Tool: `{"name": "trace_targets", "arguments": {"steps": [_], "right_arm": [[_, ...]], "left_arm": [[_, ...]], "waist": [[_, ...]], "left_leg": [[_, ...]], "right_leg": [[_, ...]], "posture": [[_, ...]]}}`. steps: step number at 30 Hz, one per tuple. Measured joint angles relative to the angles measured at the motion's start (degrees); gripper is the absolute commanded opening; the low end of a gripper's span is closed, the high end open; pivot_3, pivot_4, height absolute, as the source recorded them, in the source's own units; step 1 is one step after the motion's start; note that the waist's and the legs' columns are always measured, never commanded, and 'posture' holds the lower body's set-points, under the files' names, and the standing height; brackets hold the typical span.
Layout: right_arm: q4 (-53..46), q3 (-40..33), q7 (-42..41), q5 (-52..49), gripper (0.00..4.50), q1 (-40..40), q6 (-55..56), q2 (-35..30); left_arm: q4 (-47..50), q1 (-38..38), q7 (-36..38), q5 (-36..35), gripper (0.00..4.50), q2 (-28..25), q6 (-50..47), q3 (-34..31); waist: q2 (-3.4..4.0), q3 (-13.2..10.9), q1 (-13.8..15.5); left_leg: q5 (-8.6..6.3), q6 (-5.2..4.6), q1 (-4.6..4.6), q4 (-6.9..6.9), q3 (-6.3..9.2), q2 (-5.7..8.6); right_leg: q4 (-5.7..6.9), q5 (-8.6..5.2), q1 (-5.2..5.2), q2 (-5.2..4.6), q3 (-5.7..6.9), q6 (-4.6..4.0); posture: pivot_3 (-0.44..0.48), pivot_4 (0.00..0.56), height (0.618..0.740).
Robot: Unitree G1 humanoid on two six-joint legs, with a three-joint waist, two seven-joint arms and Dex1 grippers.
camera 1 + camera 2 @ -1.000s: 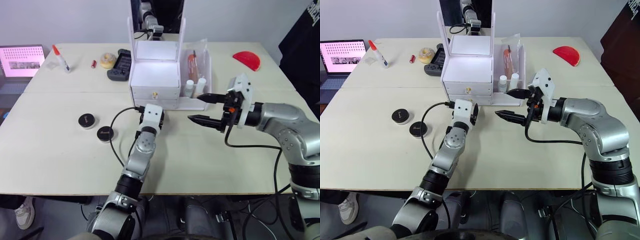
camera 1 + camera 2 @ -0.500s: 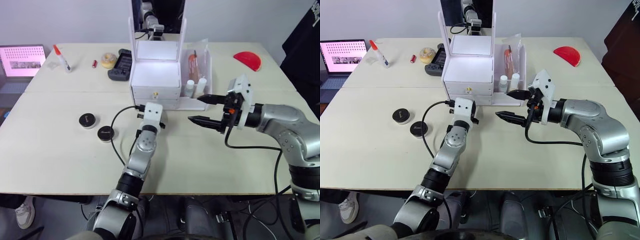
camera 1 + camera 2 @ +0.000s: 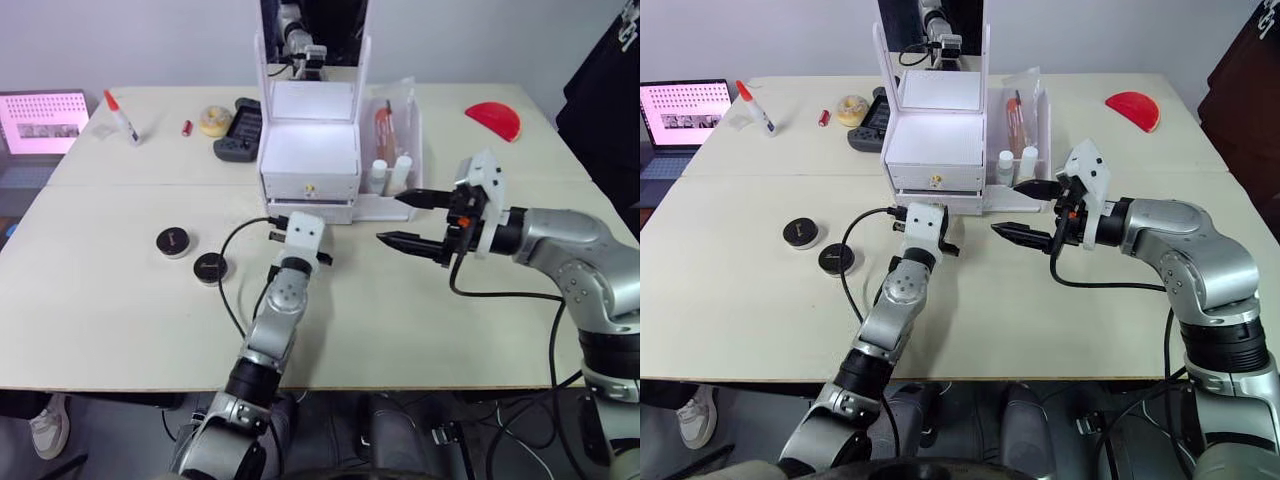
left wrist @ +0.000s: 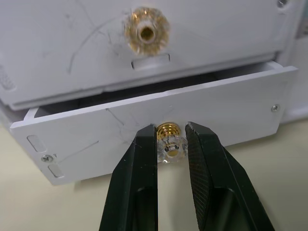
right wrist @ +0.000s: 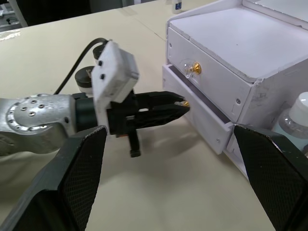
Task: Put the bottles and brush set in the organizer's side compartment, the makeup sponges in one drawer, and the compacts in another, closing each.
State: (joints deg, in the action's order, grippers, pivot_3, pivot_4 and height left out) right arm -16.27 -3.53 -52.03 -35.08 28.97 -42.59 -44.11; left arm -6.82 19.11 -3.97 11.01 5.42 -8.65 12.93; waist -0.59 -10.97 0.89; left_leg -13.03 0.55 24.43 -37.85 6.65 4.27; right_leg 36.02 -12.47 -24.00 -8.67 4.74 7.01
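Compacts (image 3: 174, 241) and (image 3: 210, 267), two round black jars, sit on the left part of the table (image 3: 120, 310), near each other and well apart from the organizer (image 3: 310, 150). That white box stands at mid-table near the far edge, its mirror upright. Its lower drawer (image 4: 159, 139) is pulled slightly out, with a dark gap above its front panel. The left gripper (image 4: 171, 144) pinches the lower drawer's gold knob (image 4: 170, 140) between its two black fingers. In the side compartment (image 3: 395, 205) stand the two white-capped bottles (image 3: 390, 175), with the brush set (image 3: 385, 125) upright behind them. Further right, the right gripper (image 3: 410, 220) hovers over the table before that bin, fingers spread wide and holding nothing.
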Motion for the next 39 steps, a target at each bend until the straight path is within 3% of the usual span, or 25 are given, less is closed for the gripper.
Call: {"name": "trace_targets", "arguments": {"steps": [9,22,24,25,30,31,35,39], "right_arm": [[0.1,0.0,-0.4,0.0,4.5,0.1,0.0,-0.2],[0.7,0.2,-1.4,0.1,4.5,0.8,0.4,-0.2],[0.7,0.2,-1.5,0.1,4.5,0.8,0.4,-0.2],[0.7,0.2,-1.5,0.1,4.5,0.9,0.4,-0.2],[0.7,0.3,-1.7,0.1,4.5,0.9,0.4,-0.2],[0.7,0.3,-1.7,0.1,4.5,0.9,0.4,-0.2],[0.6,0.3,-1.6,0.1,4.5,0.9,0.4,-0.1],[-0.2,0.0,-1.2,-0.1,4.5,0.4,0.0,-0.2]], "left_arm": [[20.2,-13.6,8.4,1.7,0.32,-7.6,-6.3,6.3],[24.7,-15.1,10.7,3.5,0.32,-9.1,-10.0,8.7],[24.7,-15.1,10.7,3.6,1.34,-9.1,-10.1,8.8],[24.7,-15.1,11.3,3.6,1.62,-9.2,-10.2,9.0],[25.6,-15.1,13.2,3.9,4.29,-9.6,-10.7,11.3],[26.1,-15.1,13.7,4.0,4.46,-10.0,-10.8,11.3],[30.7,-16.0,16.3,3.8,4.46,-13.0,-12.4,10.7],[41.5,-24.0,22.2,-0.7,4.46,-18.8,-15.9,7.3]], "waist": [[0.03,0.0,1.5],[0.04,0.0,3.0],[0.04,0.0,3.0],[0.04,0.0,3.0],[0.04,0.0,2.7],[0.05,0.0,2.6],[0.06,0.0,2.6],[0.08,0.0,2.1]], "left_leg": [[-0.01,0.01,0.02,0.0,-0.04,-0.1],[-0.02,0.02,0.1,0.15,-0.14,-0.08],[-0.02,0.02,0.1,0.14,-0.15,-0.08],[-0.02,0.02,0.1,0.14,-0.15,-0.08],[-0.01,0.02,0.1,0.18,-0.2,-0.1],[-0.01,0.01,0.09,0.21,-0.22,-0.1],[-0.01,0.01,0.04,0.4,-0.25,-0.12],[0.0,0.01,0.03,0.73,-0.24,-0.15]], "right_leg": [[-0.01,0.0,-0.07,0.0,-0.11,-0.05],[-0.15,0.0,-0.16,-0.01,-0.12,-0.04],[-0.15,0.0,-0.16,-0.01,-0.12,-0.04],[-0.15,0.0,-0.16,-0.01,-0.12,-0.04],[-0.13,0.01,-0.22,0.02,-0.13,-0.04],[-0.12,0.01,-0.25,0.03,-0.13,-0.05],[-0.12,0.01,-0.32,0.05,-0.14,-0.08],[-0.32,0.02,-0.42,0.05,-0.27,-0.13]], "posture": [[0.0,0.15,0.737],[0.0,0.15,0.737],[0.0,0.15,0.737],[0.0,0.15,0.737],[0.0,0.15,0.737],[0.0,0.15,0.737],[0.0,0.15,0.737],[0.0,0.15,0.737]]}}
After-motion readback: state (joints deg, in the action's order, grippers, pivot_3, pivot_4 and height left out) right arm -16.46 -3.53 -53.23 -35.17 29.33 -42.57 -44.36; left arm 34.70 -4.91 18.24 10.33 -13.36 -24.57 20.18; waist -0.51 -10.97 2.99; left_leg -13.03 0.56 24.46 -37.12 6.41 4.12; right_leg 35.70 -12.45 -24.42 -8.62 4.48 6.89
